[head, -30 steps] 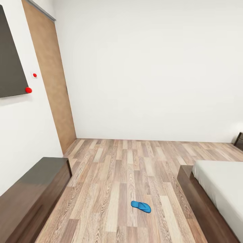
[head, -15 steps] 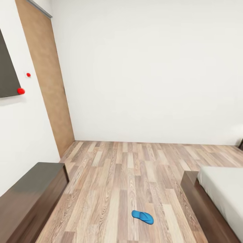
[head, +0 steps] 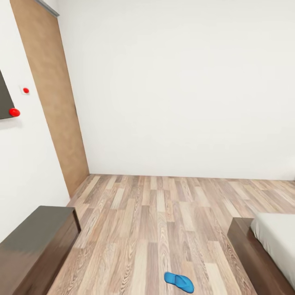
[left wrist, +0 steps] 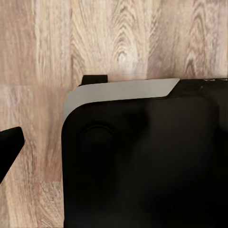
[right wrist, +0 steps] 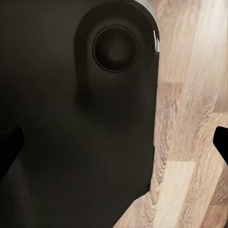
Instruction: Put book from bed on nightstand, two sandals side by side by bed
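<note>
In the head view, a single blue sandal (head: 179,282) is being shown lying flat on the wooden floor (head: 155,213), out in the open strip between the long dark cabinet (head: 35,246) and the bed (head: 266,246), near the bed's foot but apart from it; it is judged to be lying loose there and not yet placed, since the task is asking for both sandals side by side next to the bed. Only a corner of the bed, with its dark frame and off-white mattress, is being caught at the right edge, and a tall wooden door (head: 53,98) is being seen in the far corner. In the left wrist view, the camera is being pointed straight down at the floor planks, with the robot's black base (left wrist: 142,161) lying beneath it; one dark fingertip (left wrist: 9,142) is being glimpsed at the picture's edge, so how wide that gripper is standing cannot be told, and nothing is being seen in its hold. In the right wrist view, two dark fingertips (right wrist: 222,142) are being seen at opposite edges, so the right gripper (right wrist: 114,145) is being held wide apart and empty over the base, apparently tucked for driving
</note>
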### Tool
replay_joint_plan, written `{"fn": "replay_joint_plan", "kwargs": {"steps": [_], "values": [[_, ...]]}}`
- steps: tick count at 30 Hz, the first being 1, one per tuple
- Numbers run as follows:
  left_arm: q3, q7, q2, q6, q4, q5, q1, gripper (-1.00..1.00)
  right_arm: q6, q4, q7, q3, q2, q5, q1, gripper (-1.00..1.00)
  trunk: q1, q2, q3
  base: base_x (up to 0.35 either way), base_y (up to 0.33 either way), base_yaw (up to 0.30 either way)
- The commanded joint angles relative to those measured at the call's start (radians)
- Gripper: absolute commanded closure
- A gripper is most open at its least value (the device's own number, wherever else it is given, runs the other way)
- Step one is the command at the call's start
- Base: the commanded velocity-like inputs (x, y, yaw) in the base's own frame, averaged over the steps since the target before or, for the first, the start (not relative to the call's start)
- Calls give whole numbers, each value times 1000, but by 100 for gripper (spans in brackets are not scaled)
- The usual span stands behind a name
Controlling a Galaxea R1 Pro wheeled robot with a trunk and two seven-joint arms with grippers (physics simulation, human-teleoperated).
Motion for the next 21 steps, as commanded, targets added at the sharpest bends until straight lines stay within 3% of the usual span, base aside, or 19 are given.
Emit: {"fn": "replay_joint_plan", "kwargs": {"steps": [1, 7, 14, 21], "values": [[0, 0, 0, -3, 1, -1, -1, -100, 0, 0, -1, -1, 0, 0, 0, -100, 1, 0, -1, 329, 141, 0], [0, 0, 0, -4, 1, -1, -1, -100, 0, -1, -1, -1, 0, 0, 0, -100, 1, 0, -1, 320, 141, 0], [0, 0, 0, -5, -1, -1, -1, -100, -1, -1, -1, -1, 0, 0, 0, -100, 1, 0, -1, 85, 24, 0], [0, 0, 0, -5, -1, -1, -1, -100, -1, -1, -1, -1, 0, 0, 0, -100, 1, 0, -1, 269, 1, 0]]}}
